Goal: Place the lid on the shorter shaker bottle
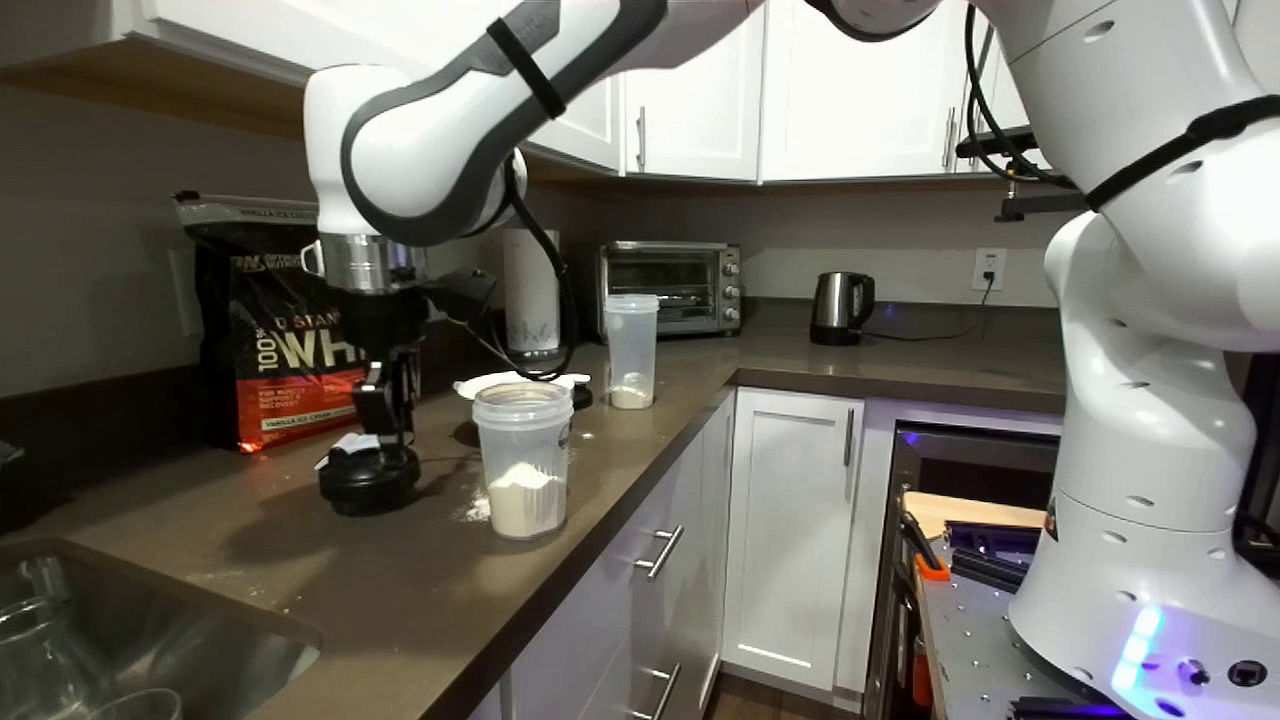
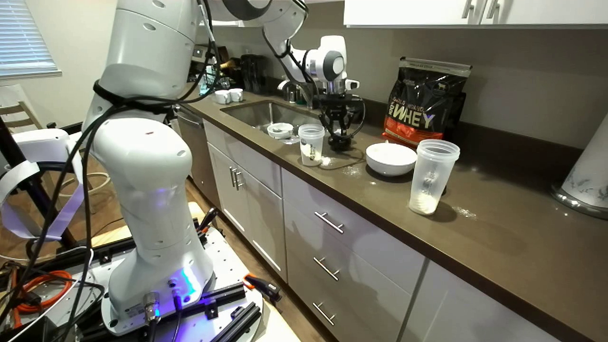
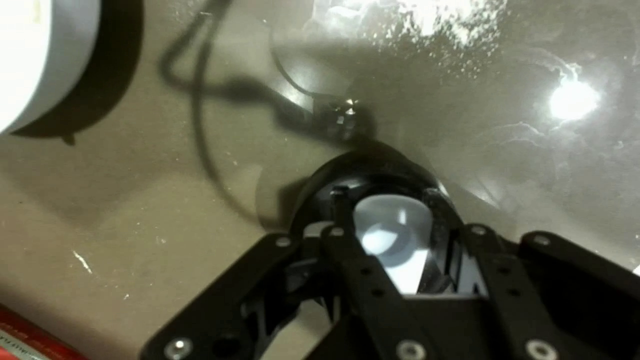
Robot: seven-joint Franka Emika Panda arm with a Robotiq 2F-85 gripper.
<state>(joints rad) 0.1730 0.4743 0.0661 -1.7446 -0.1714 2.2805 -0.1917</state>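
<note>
Hand (image 3: 388,196) at the lid (image 1: 370,488), grip impossible to tell; placing remains: shorter bottle (image 1: 521,458) stands uncapped at lid's three o'clock in an exterior view.

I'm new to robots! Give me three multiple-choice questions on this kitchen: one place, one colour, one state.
1. Where is the black lid?
A. In the sink
B. On the oven
C. Under the claw

2. What colour is the lower part of the whey bag?
A. Red
B. Green
C. Blue

3. What state is the shorter shaker bottle in?
A. Upright, capped
B. Upright, uncapped
C. On its side

1: C, the wrist view shows the claw's tips over the lid.
2: A, red fills the bag's lower front in both exterior views.
3: B, it stands with a bare mouth in both exterior views.
</note>
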